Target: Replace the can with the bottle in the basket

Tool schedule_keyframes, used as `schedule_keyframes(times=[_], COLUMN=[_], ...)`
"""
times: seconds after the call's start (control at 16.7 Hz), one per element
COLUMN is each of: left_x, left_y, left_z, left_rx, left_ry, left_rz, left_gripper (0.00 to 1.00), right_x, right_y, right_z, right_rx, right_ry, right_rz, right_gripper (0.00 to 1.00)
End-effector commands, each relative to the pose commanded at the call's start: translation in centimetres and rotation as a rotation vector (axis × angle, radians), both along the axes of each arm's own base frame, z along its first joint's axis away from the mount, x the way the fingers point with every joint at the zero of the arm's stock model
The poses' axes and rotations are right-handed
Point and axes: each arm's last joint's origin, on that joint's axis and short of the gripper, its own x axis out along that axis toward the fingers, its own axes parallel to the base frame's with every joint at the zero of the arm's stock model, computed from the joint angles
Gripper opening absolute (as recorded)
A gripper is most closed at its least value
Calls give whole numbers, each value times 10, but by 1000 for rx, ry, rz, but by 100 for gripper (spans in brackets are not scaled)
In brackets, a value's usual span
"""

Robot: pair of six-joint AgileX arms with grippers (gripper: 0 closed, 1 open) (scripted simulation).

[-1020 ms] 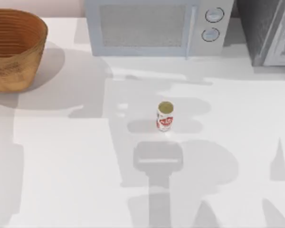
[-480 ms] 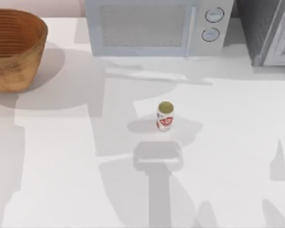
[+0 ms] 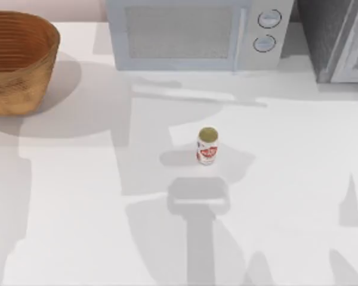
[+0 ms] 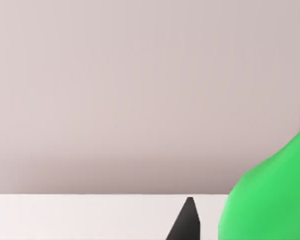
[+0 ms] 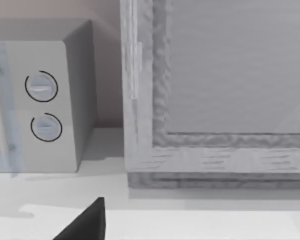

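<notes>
White table (image 3: 298, 179), matte, crossed by grey arm shadows. Can (image 3: 207, 146) upright near table centre, on bare surface, gold-olive top up, red label facing the camera; its own shadow falls just left of it. Basket (image 3: 15, 62) at far left rear corner, cut by the top view's left edge, well apart from can; interior ribbed, contents not visible from this angle. Microwave (image 3: 194, 33) along rear edge, two round dials at its right end; a grey textured cabinet (image 3: 337, 39) stands just beside it at the right rear. Pale pinkish wall (image 3: 48, 9) behind.

Left gripper (image 4: 187, 222): left wrist view gives one dark fingertip with the bottle (image 4: 270, 195) right next to it, big bright green curved body very close to the lens. Can't tell whether the fingers clamp the bottle or how far apart they are. Ahead of this gripper: a strip of white table edge, then plain wall (image 4: 140, 90).

Right gripper (image 5: 85, 225): one dark fingertip in the right wrist view, spread not readable. In front of it the white table, then the microwave's dial end (image 5: 42, 105) and the cabinet front (image 5: 220, 90), a framed grey panel, standing side by side with a narrow gap of wall between them.
</notes>
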Motion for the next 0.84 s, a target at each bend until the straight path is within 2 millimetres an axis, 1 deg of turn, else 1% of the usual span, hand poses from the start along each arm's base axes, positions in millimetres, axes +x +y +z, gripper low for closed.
schedule_keyframes(times=[0.48, 0.54, 0.84], left_x=[0, 0, 0], left_y=[0, 0, 0], left_z=[0, 0, 0], left_rx=[0, 0, 0], left_ry=[0, 0, 0], left_rz=[0, 0, 0], left_gripper=[98, 100, 100], right_x=[0, 0, 0], right_y=[0, 0, 0], right_z=[0, 0, 0], right_rx=[0, 0, 0], right_ry=[0, 0, 0], right_rz=[0, 0, 0], right_gripper=[100, 100, 100])
